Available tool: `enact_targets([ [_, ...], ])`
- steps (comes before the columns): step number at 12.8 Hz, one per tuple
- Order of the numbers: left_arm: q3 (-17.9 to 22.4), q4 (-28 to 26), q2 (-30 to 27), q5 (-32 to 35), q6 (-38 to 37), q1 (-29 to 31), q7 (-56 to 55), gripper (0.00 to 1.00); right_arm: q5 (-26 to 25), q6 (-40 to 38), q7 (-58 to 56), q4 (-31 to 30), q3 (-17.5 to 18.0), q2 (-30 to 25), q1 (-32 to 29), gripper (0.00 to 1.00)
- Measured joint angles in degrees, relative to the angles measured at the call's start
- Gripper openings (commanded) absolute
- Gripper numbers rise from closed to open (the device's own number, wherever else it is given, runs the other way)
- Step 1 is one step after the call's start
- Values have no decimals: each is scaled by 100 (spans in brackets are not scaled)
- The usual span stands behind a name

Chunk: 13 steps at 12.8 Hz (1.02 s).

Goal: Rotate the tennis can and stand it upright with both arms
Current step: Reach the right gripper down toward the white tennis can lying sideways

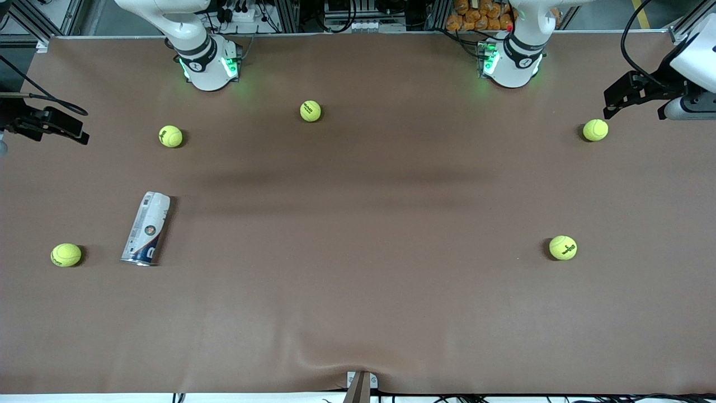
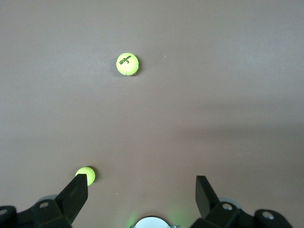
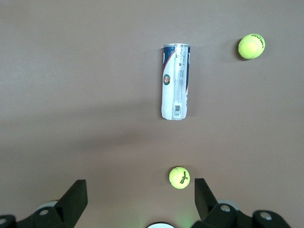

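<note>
Front view: slim cylindrical tennis can (image 1: 146, 228) lying flat.

Tennis can (image 1: 146, 228): white label, dark-blue panel, small red accent, silver rim (barcode patch on white). Tennis balls (image 1: 66, 254) yellow-green, dark print. Table cover (image 1: 358, 291) plain brown. Arm bases (image 1: 210, 66) white, glowing green.

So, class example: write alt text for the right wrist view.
A tennis can lies on its side on a brown table, untouched. One tennis ball sits beside its silver rim end, another near the open right gripper, which hovers above the table.
</note>
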Motion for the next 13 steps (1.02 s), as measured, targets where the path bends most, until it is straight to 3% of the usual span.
enact_targets([
  [5,2,23,11,0,-1,2,-2,100,-3,39,-112,-70,-5,1,-50,100],
  [9,8,78,184,0,-3,2,-2,100,-5,706,-437,-464,-7,88,-169,100],
  [13,7,90,242,0,-6,4,-3,100,-7,1905,-823,-916,-10,988,-495,100],
])
